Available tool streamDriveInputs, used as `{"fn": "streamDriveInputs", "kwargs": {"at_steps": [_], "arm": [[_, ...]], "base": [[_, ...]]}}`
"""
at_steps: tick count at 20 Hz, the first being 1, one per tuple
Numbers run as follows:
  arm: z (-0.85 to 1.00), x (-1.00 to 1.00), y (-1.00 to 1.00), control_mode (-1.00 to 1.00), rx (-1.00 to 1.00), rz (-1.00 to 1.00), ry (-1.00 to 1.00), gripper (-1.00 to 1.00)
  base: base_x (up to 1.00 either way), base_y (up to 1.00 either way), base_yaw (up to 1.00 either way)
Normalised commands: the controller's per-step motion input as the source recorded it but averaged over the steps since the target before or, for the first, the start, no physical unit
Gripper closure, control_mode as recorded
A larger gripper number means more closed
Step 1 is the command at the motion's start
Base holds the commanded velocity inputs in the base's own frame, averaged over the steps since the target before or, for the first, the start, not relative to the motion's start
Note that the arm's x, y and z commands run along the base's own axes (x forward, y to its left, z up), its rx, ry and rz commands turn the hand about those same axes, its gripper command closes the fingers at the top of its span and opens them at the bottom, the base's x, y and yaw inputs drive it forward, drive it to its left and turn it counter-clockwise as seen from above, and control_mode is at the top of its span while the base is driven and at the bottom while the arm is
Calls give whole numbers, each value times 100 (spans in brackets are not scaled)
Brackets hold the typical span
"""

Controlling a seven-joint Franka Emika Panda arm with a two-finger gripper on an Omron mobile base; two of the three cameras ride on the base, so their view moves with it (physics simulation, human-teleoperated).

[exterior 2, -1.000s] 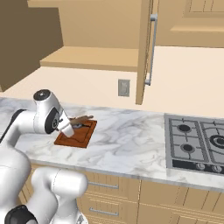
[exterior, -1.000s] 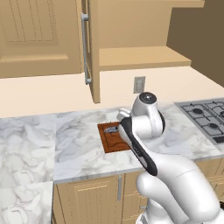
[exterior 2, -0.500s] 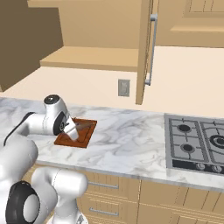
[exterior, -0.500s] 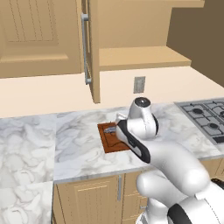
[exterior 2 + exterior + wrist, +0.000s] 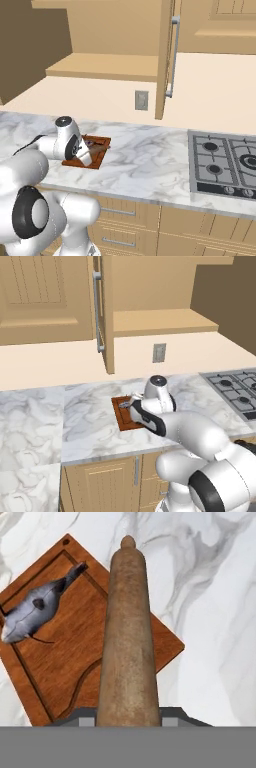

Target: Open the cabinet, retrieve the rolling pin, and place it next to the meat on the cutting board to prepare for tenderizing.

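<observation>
In the hand view the rolling pin [image 5: 129,642], a tan-brown wooden cylinder, runs from my gripper [image 5: 128,714] out over the right part of the cutting board [image 5: 65,662], and the gripper is shut on its near end. The meat [image 5: 37,607], a flat grey-blue lump, lies on the board's far left, apart from the pin. From the left base view my gripper [image 5: 131,404] hovers low over the reddish-brown cutting board [image 5: 122,417] on the marble counter. The cabinet door [image 5: 106,316] stands open above, its silver handle [image 5: 96,311] facing left.
A gas hob [image 5: 235,391] sits at the counter's right end, also seen as the hob [image 5: 225,160] from the other side. The open cabinet door [image 5: 165,60] juts out above the counter. A wall outlet [image 5: 159,352] is behind the board.
The arm has stretched a little further forward and lower over the cutting board, carrying the rolling pin along. The grip has not changed.
</observation>
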Motion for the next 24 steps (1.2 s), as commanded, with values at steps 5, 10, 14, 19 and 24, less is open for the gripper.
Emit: {"fn": "streamDriveInputs", "kwargs": {"at_steps": [5,10,14,19,24], "arm": [[-35,16,6,-100,0,0,0,100],[-14,26,2,-100,1,0,0,100],[-6,27,0,-100,2,0,1,100],[-9,23,0,-100,0,0,2,100],[-18,9,0,-100,0,0,2,100]], "base": [[0,0,0],[0,0,0],[0,0,0],[0,0,0],[0,0,0]]}}
